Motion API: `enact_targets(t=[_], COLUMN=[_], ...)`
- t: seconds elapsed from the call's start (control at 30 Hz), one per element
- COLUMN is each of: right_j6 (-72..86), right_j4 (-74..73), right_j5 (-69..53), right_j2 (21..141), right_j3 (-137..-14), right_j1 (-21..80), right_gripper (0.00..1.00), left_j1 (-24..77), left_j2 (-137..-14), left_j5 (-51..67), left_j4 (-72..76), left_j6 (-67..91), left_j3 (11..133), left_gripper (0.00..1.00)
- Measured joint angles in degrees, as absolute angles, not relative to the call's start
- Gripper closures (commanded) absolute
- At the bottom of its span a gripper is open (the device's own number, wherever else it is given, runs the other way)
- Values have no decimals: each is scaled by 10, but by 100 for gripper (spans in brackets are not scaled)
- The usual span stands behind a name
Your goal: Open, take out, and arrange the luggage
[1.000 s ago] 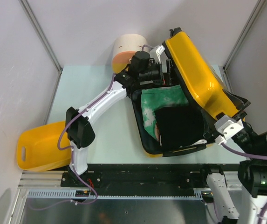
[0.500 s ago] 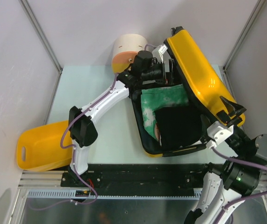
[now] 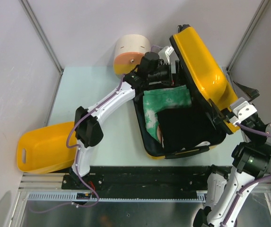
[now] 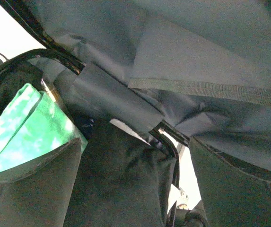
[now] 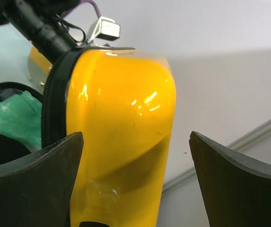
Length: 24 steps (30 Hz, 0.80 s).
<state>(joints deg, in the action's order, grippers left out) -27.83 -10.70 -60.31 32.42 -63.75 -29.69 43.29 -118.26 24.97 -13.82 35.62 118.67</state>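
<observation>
Ok, so the lid (image 5: pixel 121 118) of the luggage (image 3: pixel 199 66) is standing noticeably steeper than it was a second ago. It's swung further back toward the upper right of the overhead frame, and the case sits open at the right side of the counter (image 3: pixel 107 127).

The right gripper (image 5: pixel 136 142) has shifted from the lid's lower corner out to its outer side. Its jaws are spread wide with the glossy yellow shell sitting between them, and I can't see either one pressing on it.

The left gripper (image 3: pixel 167 72) is tucked in at the top end by the hinge, up against the dark lining. Its jaws are wide open, so it isn't gripping anything.

The opening part looks basically done to me. The green cloth (image 3: pixel 166 101) and the black bundle (image 3: pixel 182 125) are still packed inside, so my guess is the taking-out comes next. The lid could flop back down if nothing props it.
</observation>
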Motion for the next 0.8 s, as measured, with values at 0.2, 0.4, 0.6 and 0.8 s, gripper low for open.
enact_targets(t=[0.2, 0.4, 0.6, 0.8], right_j6=[-161, -129, -241, -367], right_j4=[-28, -192, -386, -479], right_j5=[-588, -462, -134, 127], right_j2=[377, 611, 751, 805], right_j3=[-674, -1051, -1247, -1234], right_j1=[-269, -142, 231, 465], right_gripper=[0, 0, 0, 0], left_j1=[436, 437, 438, 438], left_j2=[-1204, -1213, -1217, -1230], left_j5=[242, 229, 228, 229], left_j4=[-138, -138, -136, -134], left_j6=[356, 356, 356, 356], left_j3=[1201, 1215, 1220, 1242], left_gripper=[0, 0, 0, 0])
